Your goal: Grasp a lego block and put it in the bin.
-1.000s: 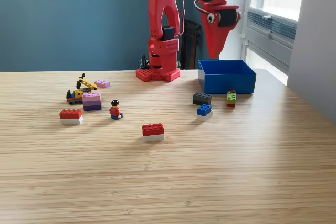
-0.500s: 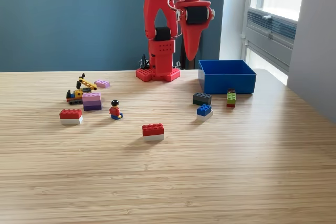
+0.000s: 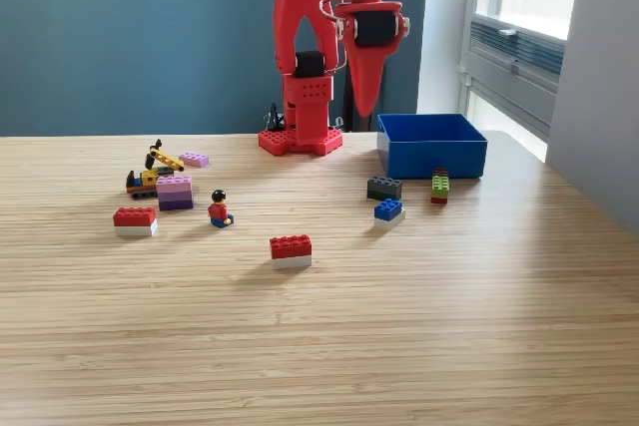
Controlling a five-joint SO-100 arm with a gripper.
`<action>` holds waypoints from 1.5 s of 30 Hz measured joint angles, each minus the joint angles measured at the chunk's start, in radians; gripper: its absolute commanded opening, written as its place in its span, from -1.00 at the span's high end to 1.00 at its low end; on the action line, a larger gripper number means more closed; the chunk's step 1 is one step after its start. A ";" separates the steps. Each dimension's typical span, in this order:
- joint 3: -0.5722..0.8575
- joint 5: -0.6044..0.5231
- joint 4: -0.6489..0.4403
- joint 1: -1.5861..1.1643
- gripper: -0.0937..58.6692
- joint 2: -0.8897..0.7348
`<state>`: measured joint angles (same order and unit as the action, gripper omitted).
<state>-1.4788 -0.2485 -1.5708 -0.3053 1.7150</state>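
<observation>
Two red-and-white lego bricks [image 3: 291,250] lie on the table [image 3: 399,326], plus dark grey [image 3: 383,188], blue [image 3: 388,210], green-red ones. One blue bin [image 3: 431,144] sits rear right in the exterior view. Fingers [image 3: 365,107] pressed together, empty, raised beside it.

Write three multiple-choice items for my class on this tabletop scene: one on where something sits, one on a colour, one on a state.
1. Where is the green brick?
A. inside the bin
B. on the table just in front of the bin
C. beside the minifigure

2. What colour is the bin?
A. blue
B. red
C. grey

3. What is the gripper doing?
A. holding a brick
B. resting on the table
C. hanging in the air, carrying nothing

Answers:
1 B, it lies below the bin's front wall.
2 A, its walls are plainly blue.
3 C, its tip points down, clear of the table.
</observation>
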 measured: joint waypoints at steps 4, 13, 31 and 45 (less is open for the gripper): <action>-0.017 0.000 0.020 0.000 0.99 0.000; -0.017 0.002 0.023 0.000 0.99 0.000; -0.100 0.262 0.199 0.377 0.99 -0.003; -0.100 0.422 0.281 0.609 1.00 -0.003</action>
<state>-1.5785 0.1733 -1.2901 0.3037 1.7119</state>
